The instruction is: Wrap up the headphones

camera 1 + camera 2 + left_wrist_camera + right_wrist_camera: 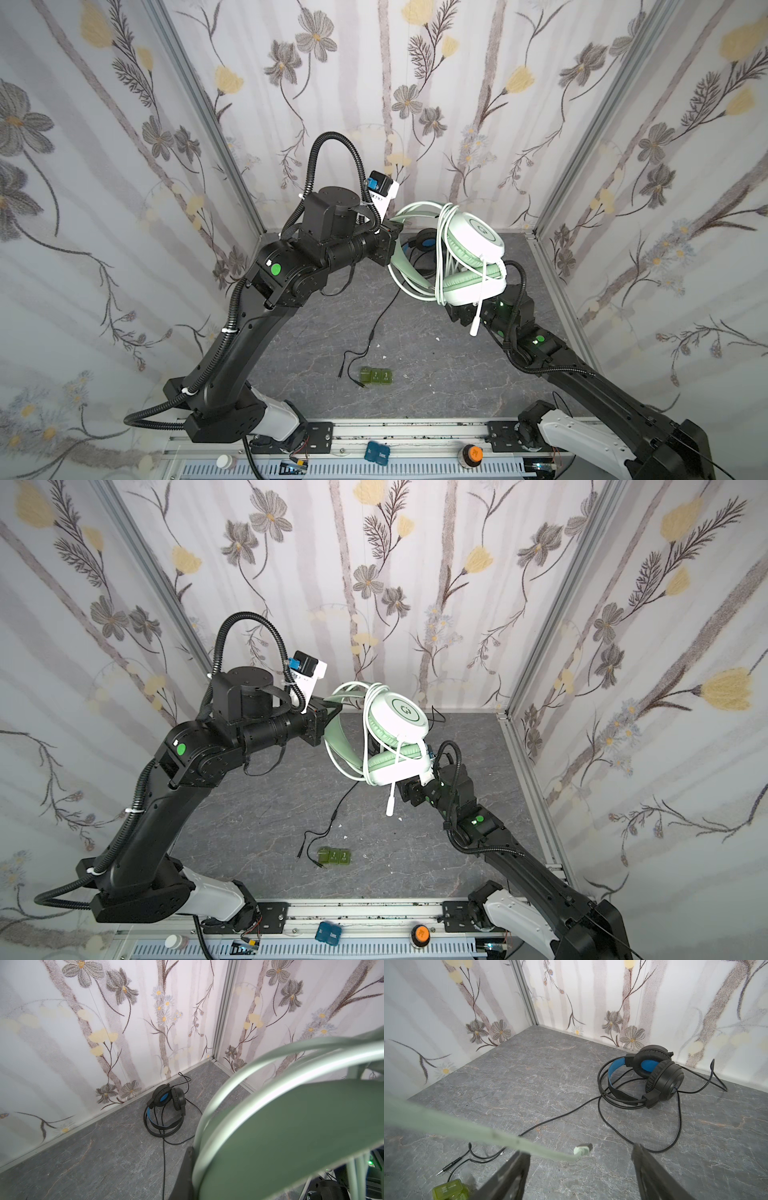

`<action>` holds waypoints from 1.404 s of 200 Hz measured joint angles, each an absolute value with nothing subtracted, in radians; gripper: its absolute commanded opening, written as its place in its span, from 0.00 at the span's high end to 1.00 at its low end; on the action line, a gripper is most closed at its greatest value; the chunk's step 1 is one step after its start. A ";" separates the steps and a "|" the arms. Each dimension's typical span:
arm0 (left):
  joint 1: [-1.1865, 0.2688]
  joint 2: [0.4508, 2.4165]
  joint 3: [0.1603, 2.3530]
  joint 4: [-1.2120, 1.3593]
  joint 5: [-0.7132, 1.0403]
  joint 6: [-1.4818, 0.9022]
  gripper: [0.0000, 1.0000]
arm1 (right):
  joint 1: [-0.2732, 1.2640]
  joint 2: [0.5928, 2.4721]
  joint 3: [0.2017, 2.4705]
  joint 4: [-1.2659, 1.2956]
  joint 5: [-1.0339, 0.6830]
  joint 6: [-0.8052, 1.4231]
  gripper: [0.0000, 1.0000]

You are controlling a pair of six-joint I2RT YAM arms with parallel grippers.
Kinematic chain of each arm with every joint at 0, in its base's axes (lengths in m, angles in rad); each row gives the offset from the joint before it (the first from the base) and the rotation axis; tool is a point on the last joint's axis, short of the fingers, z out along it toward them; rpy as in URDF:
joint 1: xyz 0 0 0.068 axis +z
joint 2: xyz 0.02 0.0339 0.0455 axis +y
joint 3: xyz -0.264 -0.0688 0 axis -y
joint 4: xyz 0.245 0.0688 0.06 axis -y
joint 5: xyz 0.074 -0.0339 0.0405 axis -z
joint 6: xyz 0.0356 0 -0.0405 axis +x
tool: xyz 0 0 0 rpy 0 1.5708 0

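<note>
Grey stone-look table (436,386), flowery walls (415,83) round it. Near me: small green blocks (376,376). Mid-air: mint green headset (473,239), white cable (440,257) wound round it. L gripper (394,245) is pinched on its band (291,1126). R gripper (579,1149) has fingers wide apart, cable end hanging between. Black headset (654,1076) lies far back by the wall.

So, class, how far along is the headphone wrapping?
Done, mostly: the white cable is coiled around the mint green headset, held by the left gripper. In hand: its plug end dangles by the open right gripper. Left: the black headset, its black cable trailing loose.
</note>
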State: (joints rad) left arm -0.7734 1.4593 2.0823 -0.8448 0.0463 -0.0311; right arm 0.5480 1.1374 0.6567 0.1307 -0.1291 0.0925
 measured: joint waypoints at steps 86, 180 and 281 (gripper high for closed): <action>-0.769 1.489 2.117 -0.845 0.046 -0.064 1.00 | 0.545 1.198 0.606 0.242 -0.264 0.157 0.17; -0.767 1.483 2.119 -0.844 0.056 -0.094 1.00 | 0.545 1.260 0.582 0.288 -0.321 0.182 0.43; -0.767 1.474 2.116 -0.840 0.057 -0.109 1.00 | 0.545 1.321 0.590 0.325 -0.360 0.182 0.39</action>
State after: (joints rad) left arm -0.7666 1.4742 2.1162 -0.8398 0.0570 -0.1093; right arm 0.5449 1.3212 0.5896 0.3248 -0.3599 0.1822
